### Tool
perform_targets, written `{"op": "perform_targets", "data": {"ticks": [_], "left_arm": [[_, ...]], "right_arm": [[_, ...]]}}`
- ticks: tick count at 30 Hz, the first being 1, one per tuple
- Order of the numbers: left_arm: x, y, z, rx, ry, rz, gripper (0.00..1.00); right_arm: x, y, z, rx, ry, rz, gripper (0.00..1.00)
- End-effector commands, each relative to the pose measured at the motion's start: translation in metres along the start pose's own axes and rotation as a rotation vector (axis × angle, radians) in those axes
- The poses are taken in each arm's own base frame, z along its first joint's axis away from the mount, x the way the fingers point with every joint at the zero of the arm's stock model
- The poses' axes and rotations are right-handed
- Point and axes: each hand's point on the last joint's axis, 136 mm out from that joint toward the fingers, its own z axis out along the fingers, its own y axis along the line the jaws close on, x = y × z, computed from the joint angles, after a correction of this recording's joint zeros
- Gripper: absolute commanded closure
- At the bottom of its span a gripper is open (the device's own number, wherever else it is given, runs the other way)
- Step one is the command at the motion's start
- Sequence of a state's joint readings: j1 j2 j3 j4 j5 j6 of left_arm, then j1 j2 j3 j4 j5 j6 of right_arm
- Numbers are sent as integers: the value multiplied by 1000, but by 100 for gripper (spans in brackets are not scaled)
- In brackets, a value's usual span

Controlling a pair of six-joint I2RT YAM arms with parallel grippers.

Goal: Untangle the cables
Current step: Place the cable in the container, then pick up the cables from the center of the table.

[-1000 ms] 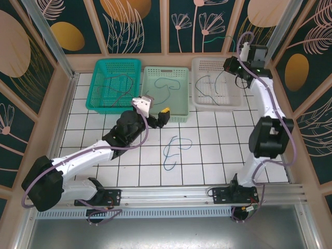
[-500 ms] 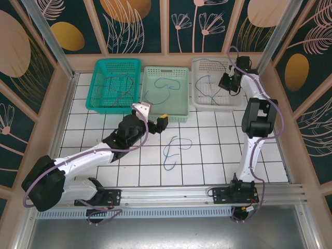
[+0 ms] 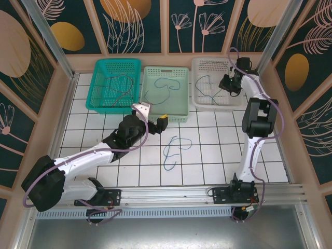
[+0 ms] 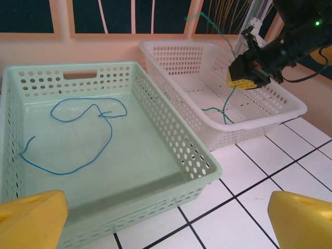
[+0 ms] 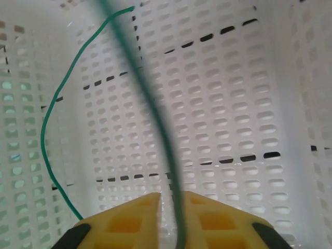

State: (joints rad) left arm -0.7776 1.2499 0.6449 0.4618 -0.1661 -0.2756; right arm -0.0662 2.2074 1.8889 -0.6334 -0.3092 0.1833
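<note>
A small tangle of cables (image 3: 174,150), blue and dark, lies on the white tiles mid-table. One blue cable (image 3: 165,88) (image 4: 98,111) rests in the pale green basket (image 3: 182,72) (image 4: 41,69); a dark one (image 3: 122,85) lies in the teal basket (image 3: 104,65). My right gripper (image 3: 228,85) (image 5: 174,199) (image 4: 244,78) hangs inside the white basket (image 3: 199,65) (image 5: 233,93). Its yellow jaws stand slightly apart, and a green cable (image 5: 150,98) (image 4: 223,111) runs through the gap against the right-hand finger. My left gripper (image 3: 158,120) (image 4: 168,223) is wide open and empty before the pale green basket.
Three baskets stand side by side along the back wall. The white basket's near rim (image 4: 290,104) is to the right of my left gripper. Wooden walls close the table at the back and sides.
The right arm came down almost straight into the white basket with the green cable, and its jaws have parted a little. The left arm has barely moved.
</note>
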Motion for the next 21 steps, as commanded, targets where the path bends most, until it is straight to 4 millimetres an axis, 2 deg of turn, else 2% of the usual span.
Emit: {"op": "perform_targets", "data": {"ticks": [1, 2, 3, 9, 16, 21], "left_arm": [[-5, 3, -3, -14, -9, -17, 1], [-4, 4, -3, -17, -7, -17, 1], [-3, 5, -3, -23, -1, -17, 1], [20, 12, -2, -56, 82, -29, 1], [43, 8, 2, -21, 155, -65, 1], [74, 3, 11, 7, 266, -81, 2]], "right_arm": [[-2, -5, -17, 29, -16, -1, 71], [-5, -3, -21, 26, -27, 1, 62], [-7, -1, -25, 20, -38, 2, 60], [-19, 20, -55, -53, -111, -2, 59], [-16, 28, -68, -75, -141, -10, 59], [-14, 42, -90, -115, -202, -30, 58]]}}
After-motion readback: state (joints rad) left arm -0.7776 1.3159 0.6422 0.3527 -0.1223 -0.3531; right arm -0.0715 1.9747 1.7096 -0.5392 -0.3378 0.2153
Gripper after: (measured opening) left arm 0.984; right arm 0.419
